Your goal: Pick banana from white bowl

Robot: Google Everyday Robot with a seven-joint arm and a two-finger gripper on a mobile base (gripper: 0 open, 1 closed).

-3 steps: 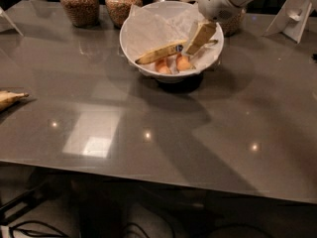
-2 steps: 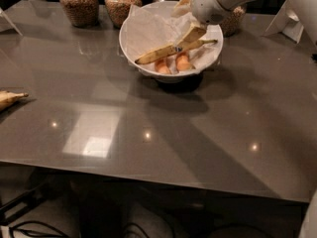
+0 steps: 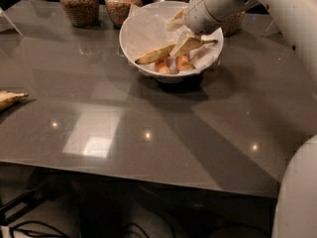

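One stray banana (image 3: 10, 99): left worktop (image 3: 163, 133) edge, not the target.
White bowl (image 3: 143, 69): mid-worktop, paper-lined.
Banana (image 3: 153, 55): lying across bowl, above orange chunks (image 3: 171, 64).
Gripper (image 3: 182, 32): inside bowl, jaws apart, straddling banana's stem half, apparently for grasp.
Jars (image 3: 79, 4): behind.

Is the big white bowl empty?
No, the white bowl holds the banana and two orange chunks, and the gripper is down inside the bowl over the banana.
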